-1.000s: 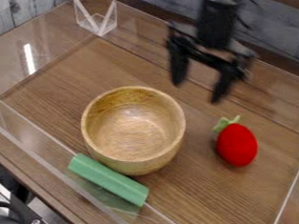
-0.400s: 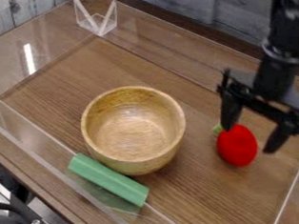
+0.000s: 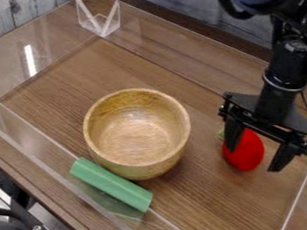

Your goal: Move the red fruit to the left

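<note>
A wooden tabletop (image 3: 145,72) enclosed by low clear plastic walls is shown from above and in front. At the right side of the table, a black two-fingered robot gripper (image 3: 263,145) is pointed straight down, its jaws spread wide open and nothing held between them. The small rounded bright red toy fruit with a green leafy stem (image 3: 245,150) is seen lying on the wood between the two dark fingers, one finger just to its left and the other just to its right; whether either finger is touching it cannot be told. A round, light wooden bowl (image 3: 138,132) is placed near the middle of the table, to the left of the fruit and apart from it. A green rectangular block (image 3: 111,185) is laid at the near edge, just in front of the bowl and close against the near clear wall. Several risks can be judged from this arrangement. Because the fruit is rounded and smooth, it could be squeezed out sideways if the jaws are closed off-centre or too high on its curve. If the fingers are lowered too far, the tabletop could be struck. Once the fruit is carried left, the bowl lies directly in the path, so its rim could be knocked if the fruit is not lifted high enough, or the fruit could be dropped into the bowl instead of being set on the wood.
</note>
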`<state>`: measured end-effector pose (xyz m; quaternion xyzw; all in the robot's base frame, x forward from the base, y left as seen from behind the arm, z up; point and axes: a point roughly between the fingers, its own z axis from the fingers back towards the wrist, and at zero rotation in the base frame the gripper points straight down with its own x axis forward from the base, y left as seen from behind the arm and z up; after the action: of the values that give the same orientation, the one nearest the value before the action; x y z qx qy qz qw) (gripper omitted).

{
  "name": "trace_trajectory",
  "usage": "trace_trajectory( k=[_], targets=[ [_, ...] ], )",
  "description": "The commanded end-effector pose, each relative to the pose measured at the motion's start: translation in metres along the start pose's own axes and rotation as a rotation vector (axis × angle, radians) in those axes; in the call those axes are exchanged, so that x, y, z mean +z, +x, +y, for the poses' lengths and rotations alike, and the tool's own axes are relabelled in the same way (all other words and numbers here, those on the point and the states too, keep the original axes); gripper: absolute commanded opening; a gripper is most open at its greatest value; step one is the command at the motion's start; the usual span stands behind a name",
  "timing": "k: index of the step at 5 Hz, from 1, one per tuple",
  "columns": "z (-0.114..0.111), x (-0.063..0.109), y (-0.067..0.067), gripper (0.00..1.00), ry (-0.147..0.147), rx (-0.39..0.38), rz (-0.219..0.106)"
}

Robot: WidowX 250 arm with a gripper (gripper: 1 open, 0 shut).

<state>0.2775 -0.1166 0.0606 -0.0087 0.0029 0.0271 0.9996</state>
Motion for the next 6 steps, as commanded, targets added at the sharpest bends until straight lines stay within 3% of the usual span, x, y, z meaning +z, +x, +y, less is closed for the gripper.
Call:
trace_trajectory(
  k=[1, 4, 6],
  targets=[
    [0.0, 0.016, 0.008, 1.0, -0.007, 0.039, -0.068],
    [-0.008, 0.009, 0.018, 1.0, -0.001, 0.128, -0.118],
    [0.008, 0.01, 0.016, 1.0, -0.003, 0.098, -0.13]
  ],
)
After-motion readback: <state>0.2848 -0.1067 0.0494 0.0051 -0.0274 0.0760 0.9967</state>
